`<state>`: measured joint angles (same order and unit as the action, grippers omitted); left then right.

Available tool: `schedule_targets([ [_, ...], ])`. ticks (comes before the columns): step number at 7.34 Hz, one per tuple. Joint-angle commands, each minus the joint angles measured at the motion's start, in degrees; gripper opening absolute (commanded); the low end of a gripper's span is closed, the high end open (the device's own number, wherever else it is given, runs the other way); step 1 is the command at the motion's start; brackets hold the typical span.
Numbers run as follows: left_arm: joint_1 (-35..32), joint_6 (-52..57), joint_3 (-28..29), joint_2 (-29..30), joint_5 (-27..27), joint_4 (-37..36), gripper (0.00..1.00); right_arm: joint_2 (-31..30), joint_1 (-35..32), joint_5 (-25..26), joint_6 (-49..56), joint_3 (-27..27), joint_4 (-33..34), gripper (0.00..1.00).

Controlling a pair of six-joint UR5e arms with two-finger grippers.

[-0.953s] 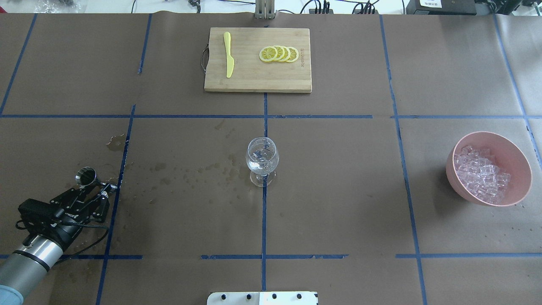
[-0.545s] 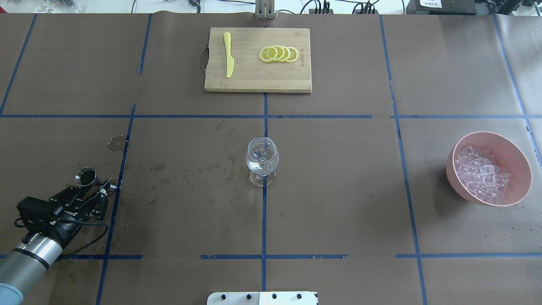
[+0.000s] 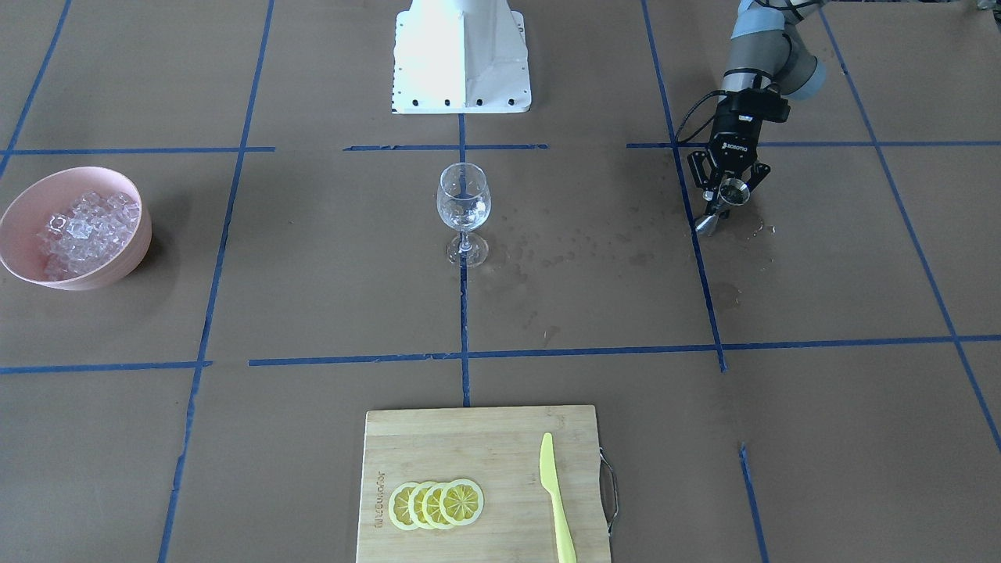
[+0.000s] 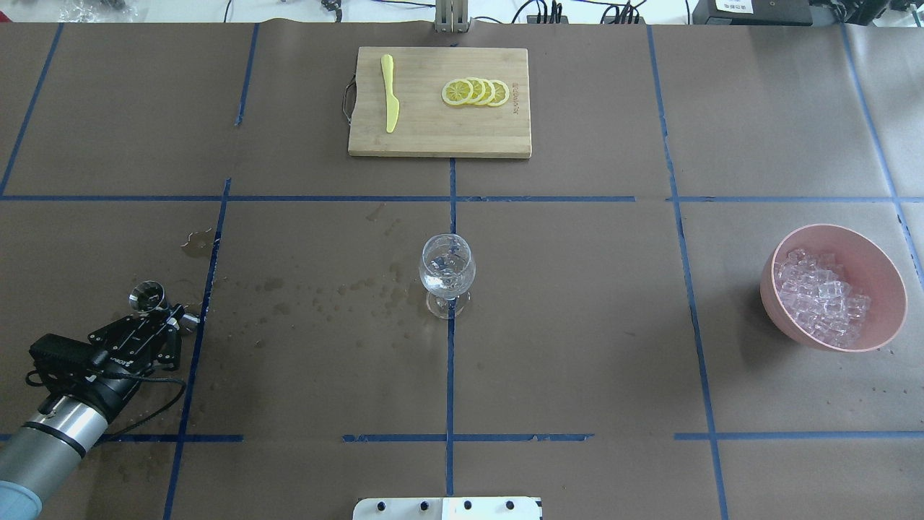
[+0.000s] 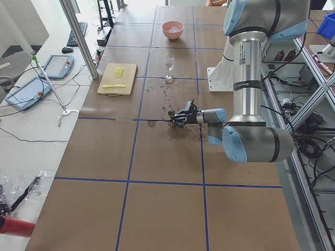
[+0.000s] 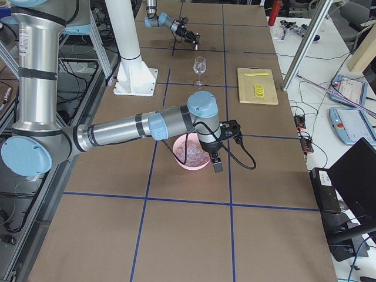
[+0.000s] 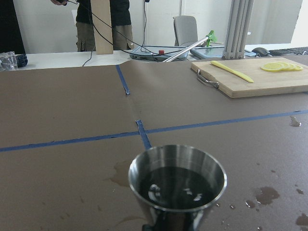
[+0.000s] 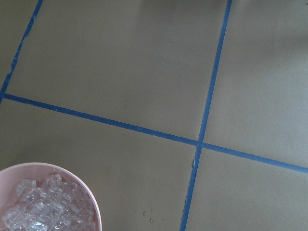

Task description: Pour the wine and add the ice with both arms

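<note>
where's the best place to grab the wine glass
Take the wine glass by its thin stem, between cup and foot, coming in level from the side. It stands upright, seemingly with clear liquid inside; the rounded cup is wide, the stem narrow enough for a two-finger grip.

The paper-covered table [image 4: 577, 325] (taped in blue squares) bears a cutting board [image 4: 433, 137], glass [image 4: 447, 273] and pink bowl [image 4: 888, 289].

Bright, even light throughout — the white pedestal [image 3: 461, 59] glares, the bowl [image 3: 117, 266] casts a soft shadow, focus sharp.
</note>
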<state>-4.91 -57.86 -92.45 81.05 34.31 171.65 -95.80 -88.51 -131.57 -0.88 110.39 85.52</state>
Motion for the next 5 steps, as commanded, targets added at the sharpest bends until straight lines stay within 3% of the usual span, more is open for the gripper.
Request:
schedule_targets([
  [1, -0.01, 0.03, -0.01, 0.60, -0.29, 0.09, 0.00, 0.09, 0.00, 0.00, 0.00, 0.00, 0.00, 1.00],
  [3, -1.40, 2.21, -0.19, 0.60, -0.29, 2.27, 0.00, 0.09, 0.00, 0.00, 0.00, 0.00, 0.00, 1.00],
  [5, -2.91, 21.46, -0.19, 0.69, -0.03, 17.39, 0.00, 0.00, 0.00, 0.00, 0.00, -0.09, 0.00, 1.00],
])
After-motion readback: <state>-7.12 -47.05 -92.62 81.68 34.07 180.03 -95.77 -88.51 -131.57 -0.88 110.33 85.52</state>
